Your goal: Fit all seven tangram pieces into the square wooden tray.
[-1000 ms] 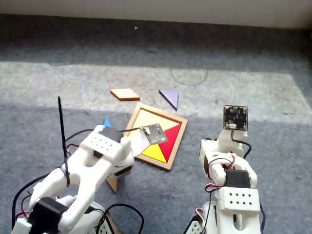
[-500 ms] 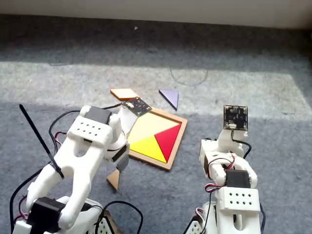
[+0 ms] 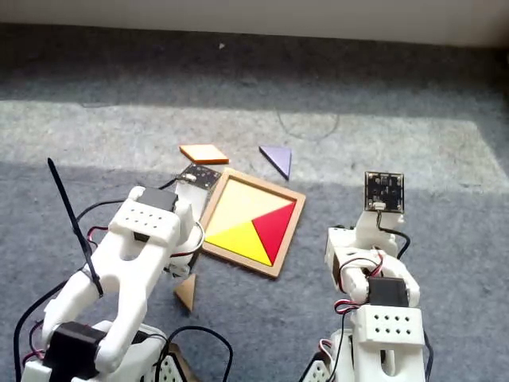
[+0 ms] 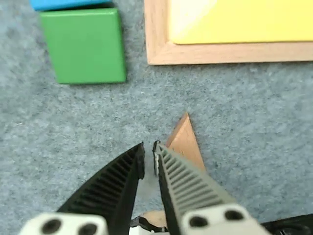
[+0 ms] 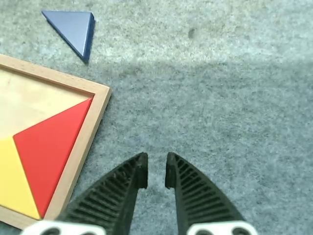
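- Tray [image 3: 289,236] holds yellow triangle [image 3: 238,239] and red triangle [image 3: 274,224].
- Left gripper [image 4: 149,147], jaws nearly together and empty, over brown triangle [image 4: 186,144] just outside tray's edge.
- Right gripper [image 5: 155,171], narrow, empty, beside tray's red side.

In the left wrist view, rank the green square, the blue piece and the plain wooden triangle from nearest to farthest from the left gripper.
1. Wooden triangle, right beside the tips of the left gripper.
2. Green square, farther out on the carpet, beside the corner of the tray.
3. Blue piece, just beyond the green square's far edge.
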Tool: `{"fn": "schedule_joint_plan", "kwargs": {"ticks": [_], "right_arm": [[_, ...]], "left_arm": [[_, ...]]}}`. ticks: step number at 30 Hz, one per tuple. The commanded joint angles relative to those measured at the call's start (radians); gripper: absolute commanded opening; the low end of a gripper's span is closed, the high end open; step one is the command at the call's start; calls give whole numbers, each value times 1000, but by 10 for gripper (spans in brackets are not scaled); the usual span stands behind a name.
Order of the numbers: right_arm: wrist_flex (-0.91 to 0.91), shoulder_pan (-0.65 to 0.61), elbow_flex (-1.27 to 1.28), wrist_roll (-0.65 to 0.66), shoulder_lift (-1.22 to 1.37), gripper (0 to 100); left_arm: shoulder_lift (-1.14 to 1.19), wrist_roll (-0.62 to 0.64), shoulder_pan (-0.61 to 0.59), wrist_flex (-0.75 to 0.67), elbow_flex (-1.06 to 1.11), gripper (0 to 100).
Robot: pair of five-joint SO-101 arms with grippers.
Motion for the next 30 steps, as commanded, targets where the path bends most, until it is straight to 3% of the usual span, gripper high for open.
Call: {"fn": "schedule_joint_plan", "kwargs": {"ticks": [1, 12, 15, 21, 23, 27, 30], "right_arm": [[-19, 12, -4, 0, -15, 77], [-19, 12, -4, 0, -15, 77], [-19, 12, -4, 0, -15, 77], [-19, 12, -4, 0, -15, 77], [-19, 12, -4, 0, -15, 77], [-19, 12, -4, 0, -15, 77], [-19, 12, -4, 0, -15, 77]], "left_arm": [[-7, 12, 5, -6, -2, 56], [-91, 12, 44, 206, -54, 5], [-249, 28, 76, 195, 44, 5], [-544, 180, 124, 68, 213, 17], [-549, 184, 124, 66, 220, 78], [-473, 203, 125, 60, 225, 297], [-389, 242, 134, 29, 228, 316]]}}
